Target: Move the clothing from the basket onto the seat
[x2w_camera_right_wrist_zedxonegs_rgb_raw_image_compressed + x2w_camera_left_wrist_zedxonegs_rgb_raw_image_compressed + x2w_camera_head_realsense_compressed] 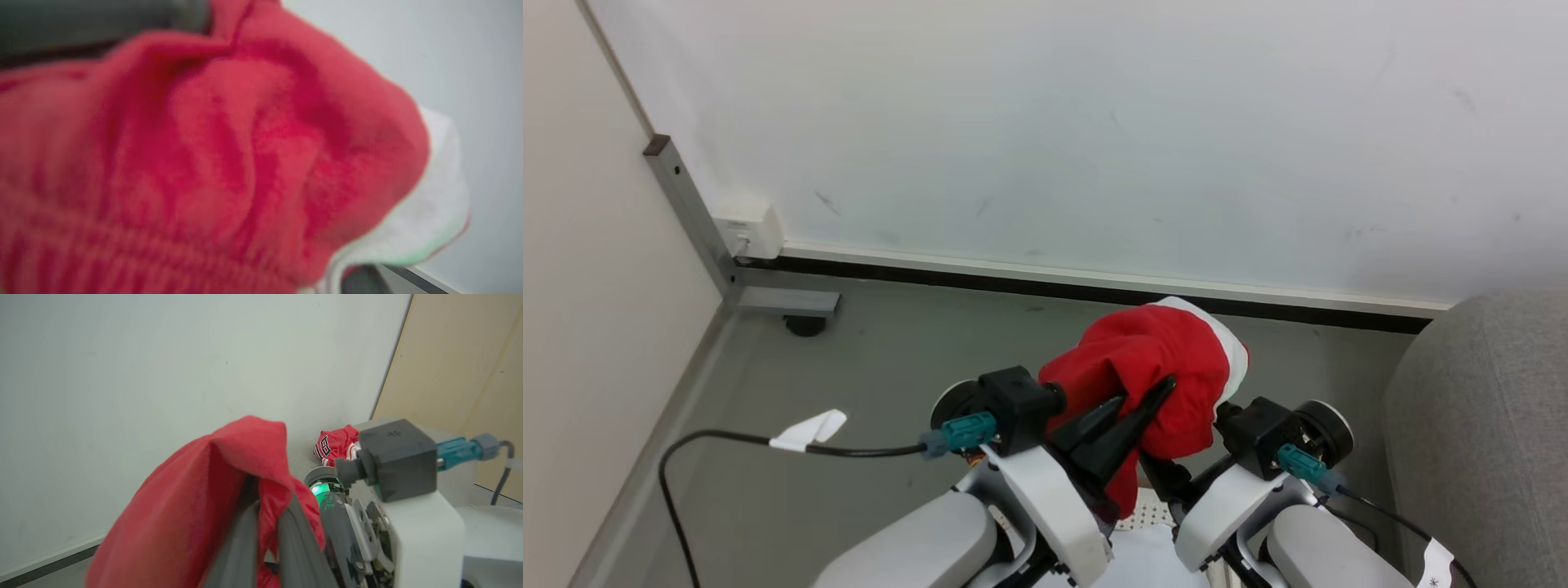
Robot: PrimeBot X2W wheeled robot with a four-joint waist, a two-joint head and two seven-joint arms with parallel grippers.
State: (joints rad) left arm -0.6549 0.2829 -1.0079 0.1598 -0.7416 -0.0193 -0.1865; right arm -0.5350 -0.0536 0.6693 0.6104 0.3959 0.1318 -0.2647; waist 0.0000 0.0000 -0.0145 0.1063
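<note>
Floor [890, 359]: smooth, dull grey, lightly scuffed. It meets the white wall [1094, 122] along a black skirting strip [1094, 290].

Left corner: a grey metal frame foot [788, 300] stands on the floor on a dark round caster [805, 325], close to the skirting.

Right edge of the head view: seat [1486, 425], light-grey fabric with a rounded edge, set near the wall.

Left wrist view: on top of the seat lies one crumpled red jersey [336, 444] with black-and-white numerals and white trim, close to the wall.

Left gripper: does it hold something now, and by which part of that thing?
The left gripper is shut on the red garment, pinching a bunched fold; which part of the garment that fold is cannot be told.
</note>
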